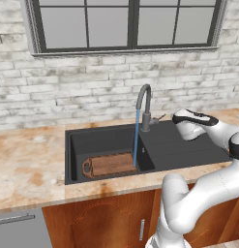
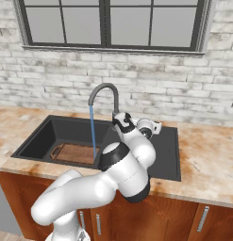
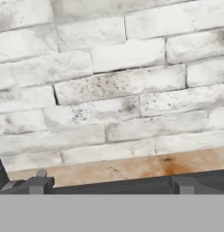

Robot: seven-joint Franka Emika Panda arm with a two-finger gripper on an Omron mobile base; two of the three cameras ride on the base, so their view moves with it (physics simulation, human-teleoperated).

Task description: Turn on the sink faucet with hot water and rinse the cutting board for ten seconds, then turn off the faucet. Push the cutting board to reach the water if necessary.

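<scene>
Wall: white brick (image 1: 92, 92), behind the counter (image 1: 29, 164).
Sink (image 1: 75, 160): dark, set in the counter.
Faucet (image 1: 146, 104): on.
Water (image 1: 136, 138): blue, falling onto the board's end.
Board (image 1: 111, 164): flat in the basin.
Gripper (image 3: 109, 185): tips wide apart, right beside the faucet lever, holding nothing.

Desk with inset sink, both base views.

The desk (image 1: 29, 169) is a mottled orange-tan stone slab running along the white brick wall (image 1: 67, 92), above wooden cabinet fronts. The sink (image 1: 72, 145), dark charcoal, is set into it: a deep basin on the left, a flat ribbed drainboard on the right. The faucet (image 1: 146, 104) stands at the sink's back edge between the two sections. The cutting board (image 1: 111, 164) lies flat on the basin floor, its looped handle pointing left.
</scene>
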